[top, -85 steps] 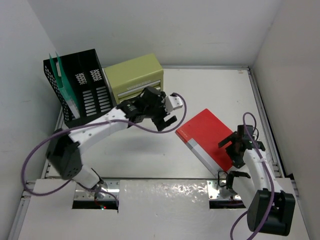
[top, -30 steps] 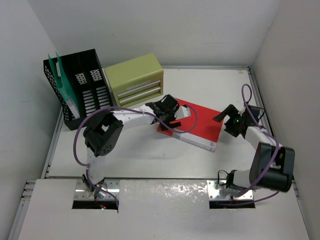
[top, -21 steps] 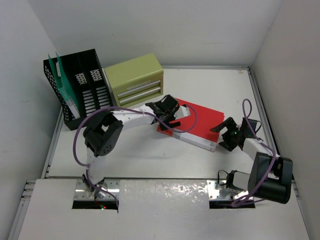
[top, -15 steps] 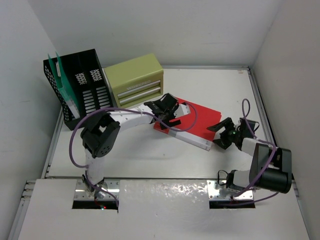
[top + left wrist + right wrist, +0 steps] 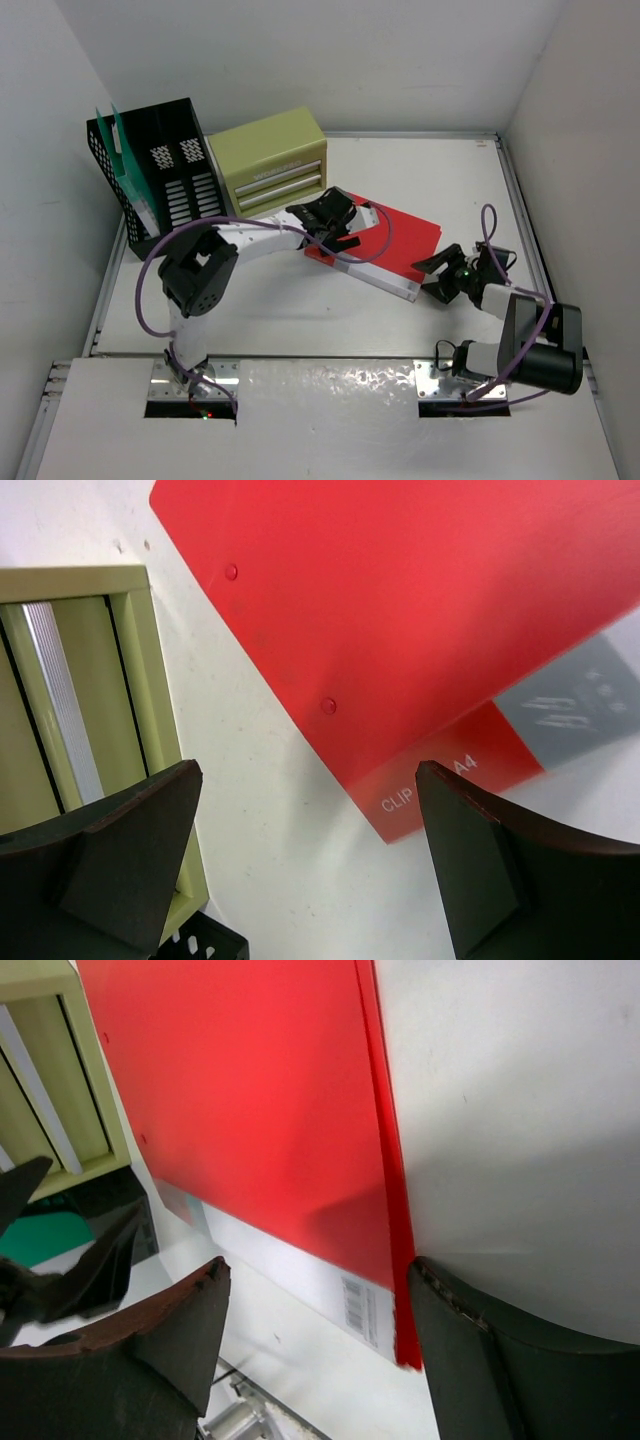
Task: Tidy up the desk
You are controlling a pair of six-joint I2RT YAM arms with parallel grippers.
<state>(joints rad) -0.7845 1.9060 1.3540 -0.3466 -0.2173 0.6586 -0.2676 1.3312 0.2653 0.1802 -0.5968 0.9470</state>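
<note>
At mid-desk: a red folder (image 5: 385,243) is laid flat and skewed on the desk (image 5: 300,320), its left corner near the drawer box (image 5: 268,158).
Left gripper (image 5: 335,228): held over the folder's left corner, jaws wide apart, nothing gripped.
Right gripper (image 5: 428,278): set low at the folder's near-right corner, jaws apart, with the cover edge between them and close to one finger; no clamp is seen.
Step in hand: judged to be a pinch of that corner, so that the folder can be lifted or turned.
How it is done well: little is offered by a flat cover, so the edge should be met squarely and the jaws shut slowly, lest the folder be shoved aside; the left corner may be steadied by the left gripper.
Edges: the drawer box and the rack (image 5: 165,180) stand close on the left; the rail (image 5: 525,240) runs near the right arm.
Open room: bare desk is seen in front of the folder and beyond it, toward the far wall.
</note>
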